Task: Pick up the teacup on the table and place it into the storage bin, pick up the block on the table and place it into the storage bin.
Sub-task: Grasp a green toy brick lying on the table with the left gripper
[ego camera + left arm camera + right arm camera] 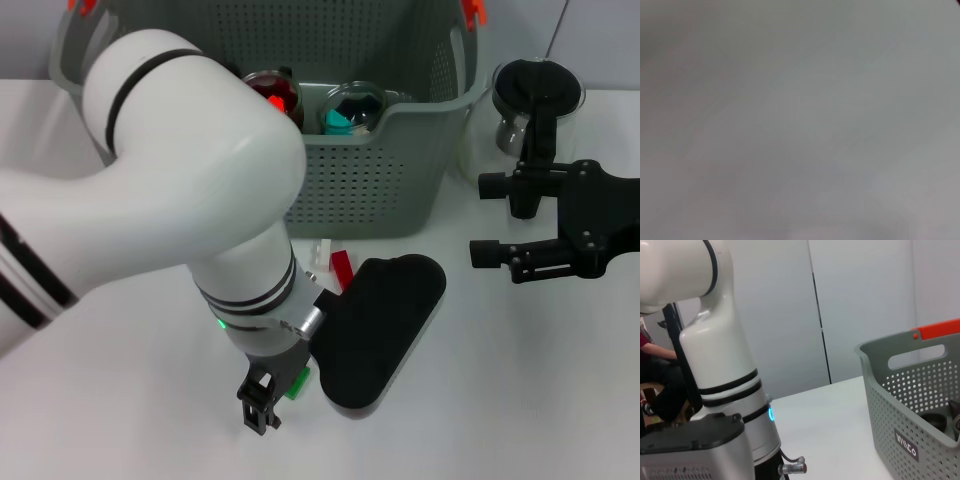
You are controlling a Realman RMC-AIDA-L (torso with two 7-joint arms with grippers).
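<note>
The grey-green storage bin point(400, 150) stands at the back centre, and its perforated wall with the black label point(905, 445) also fills one side of the right wrist view. Inside it lie two glass teacups, one with red point(276, 90) and one with teal point(352, 108) inside. A red block point(342, 268) and a pale block point(320, 252) lie on the table just in front of the bin. My left gripper point(260, 403) is down at the table's front, with a green block point(297, 383) right beside it. The left wrist view shows only blank grey surface. My right gripper point(485, 218) hovers open at the right, holding nothing.
A glass pot with a black lid point(535, 95) stands right of the bin, behind my right gripper. The left arm's black wrist camera housing point(385, 325) hangs over the table's middle. My white left arm point(725, 380) fills much of the right wrist view.
</note>
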